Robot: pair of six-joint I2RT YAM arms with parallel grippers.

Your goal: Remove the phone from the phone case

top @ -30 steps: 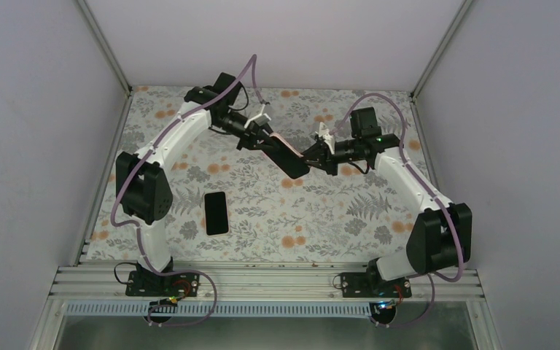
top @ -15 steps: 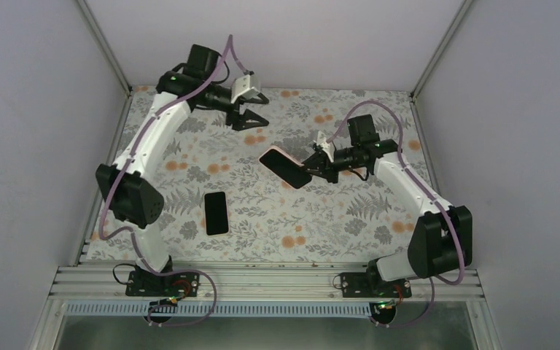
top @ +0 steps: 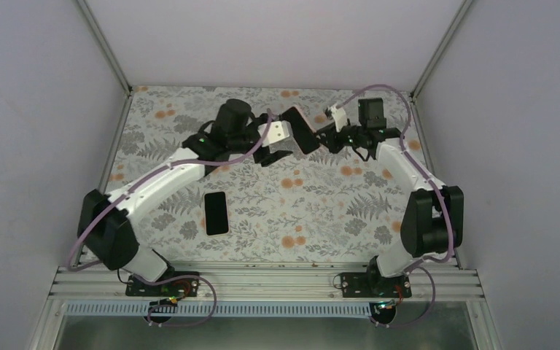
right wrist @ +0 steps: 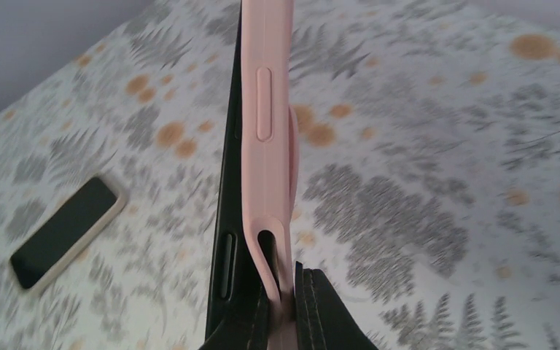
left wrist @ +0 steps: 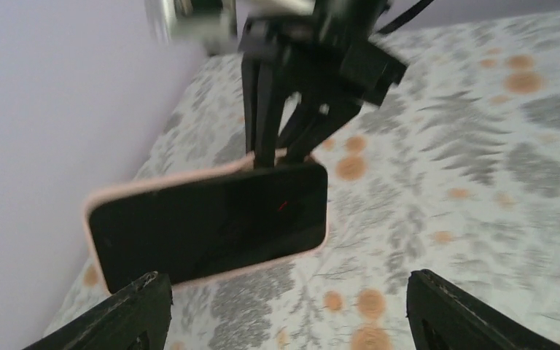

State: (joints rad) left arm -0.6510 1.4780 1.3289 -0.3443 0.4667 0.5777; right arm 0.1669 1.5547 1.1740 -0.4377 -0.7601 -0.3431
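Note:
A black phone (top: 302,130) in a pink phone case hangs above the back of the table. My right gripper (top: 321,137) is shut on one end of it. In the right wrist view the pink case (right wrist: 265,109) stands edge-on, with the black phone (right wrist: 227,219) lying against its left side. The right gripper (right wrist: 284,317) pinches the case's pink edge. My left gripper (top: 273,154) hovers open just left of the phone and touches nothing. In the left wrist view the phone's dark screen (left wrist: 208,226) faces the camera beyond the open left gripper (left wrist: 292,321).
A second dark phone (top: 216,212) with a pale rim (right wrist: 65,230) lies flat on the floral tablecloth (top: 321,211) in the near-left middle. Grey walls enclose the table on the left, back and right.
The left gripper let go of the cased phone and opened, swung to the back left, then returned beside it. The right arm carried the phone toward the back.

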